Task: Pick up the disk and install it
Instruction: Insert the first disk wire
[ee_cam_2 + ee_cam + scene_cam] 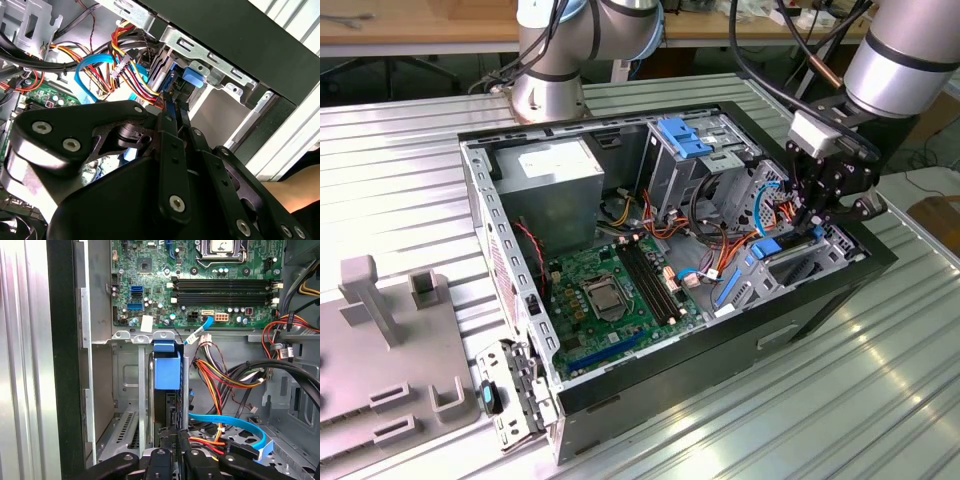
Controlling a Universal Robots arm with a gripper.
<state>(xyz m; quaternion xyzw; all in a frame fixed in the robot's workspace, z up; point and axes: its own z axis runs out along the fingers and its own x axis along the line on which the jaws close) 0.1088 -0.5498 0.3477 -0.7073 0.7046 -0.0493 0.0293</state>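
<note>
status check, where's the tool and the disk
Tool down in the case's drive bay, at the disk. Disk on edge in the bay. Loose cables right beside.

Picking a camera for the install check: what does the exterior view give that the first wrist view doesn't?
Exterior view: the whole open case, its power supply, the arm, the ribbed table and a grey fixture.
First wrist view: a close look down the drive bay, the disk on edge just ahead of the fingers.
Both: motherboard, blue cable, gripper.

Your arm was silver-grey with black cables; its gripper was black, linkage bars studded with silver screws
</note>
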